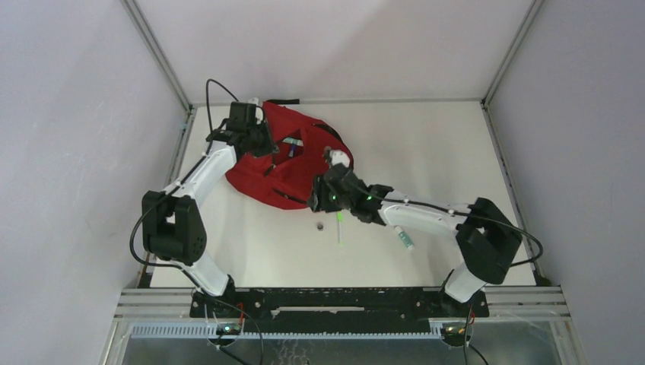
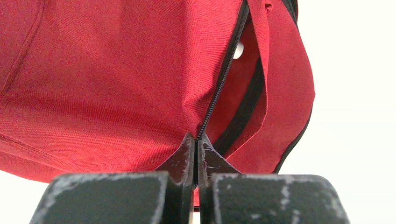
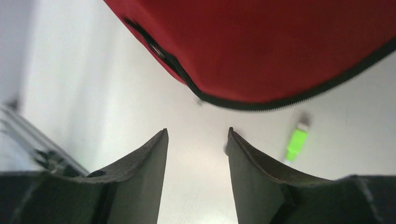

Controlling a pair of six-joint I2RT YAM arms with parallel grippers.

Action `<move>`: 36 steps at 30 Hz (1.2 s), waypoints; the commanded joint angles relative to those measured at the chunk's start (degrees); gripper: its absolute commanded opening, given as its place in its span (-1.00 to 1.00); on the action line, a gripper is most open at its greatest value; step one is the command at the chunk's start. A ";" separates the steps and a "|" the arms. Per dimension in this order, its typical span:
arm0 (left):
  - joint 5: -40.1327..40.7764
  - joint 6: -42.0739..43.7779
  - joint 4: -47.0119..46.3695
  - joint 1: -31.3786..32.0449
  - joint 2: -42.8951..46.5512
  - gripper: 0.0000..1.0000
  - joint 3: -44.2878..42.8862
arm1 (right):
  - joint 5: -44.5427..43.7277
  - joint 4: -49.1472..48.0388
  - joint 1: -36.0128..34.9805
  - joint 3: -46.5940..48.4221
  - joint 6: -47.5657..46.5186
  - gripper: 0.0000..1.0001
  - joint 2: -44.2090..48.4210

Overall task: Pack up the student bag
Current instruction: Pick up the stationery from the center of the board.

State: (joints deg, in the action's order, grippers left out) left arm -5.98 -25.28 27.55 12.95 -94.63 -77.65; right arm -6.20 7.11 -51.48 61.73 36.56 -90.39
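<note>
Your left hand (image 2: pixel 196 142) is pinching the zip edge of the student bag (image 1: pixel 293 163), which is lying just left of centre toward the back of the bench (image 1: pixel 433 144). Your right hand (image 3: pixel 197 137) is hovering spread and empty, just beside its near rim.

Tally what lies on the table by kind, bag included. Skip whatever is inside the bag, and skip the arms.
red backpack: 1
Pen-like sticks: 2, the green pen and the white-and-green marker
small dark round thing: 1
Total: 4
</note>
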 commanded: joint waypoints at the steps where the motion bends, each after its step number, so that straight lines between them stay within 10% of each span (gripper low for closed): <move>1: -2.45 -0.70 -2.02 -0.07 0.45 -1.00 0.63 | -4.97 3.54 -5.07 -1.72 -7.49 0.21 -4.36; 11: -2.18 -0.77 -1.73 -0.07 -0.30 -1.00 1.00 | -10.96 3.08 -8.63 -1.71 -8.78 0.23 -12.57; 36: -2.57 -0.54 -1.69 -0.09 -0.60 -1.00 0.85 | -15.38 7.31 -9.36 1.64 -10.06 -0.60 -10.35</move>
State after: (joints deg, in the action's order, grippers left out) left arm -6.35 -25.47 27.51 12.95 -95.61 -77.56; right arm -21.12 12.12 -61.52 61.63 27.11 -105.93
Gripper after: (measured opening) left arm 0.012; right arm 0.273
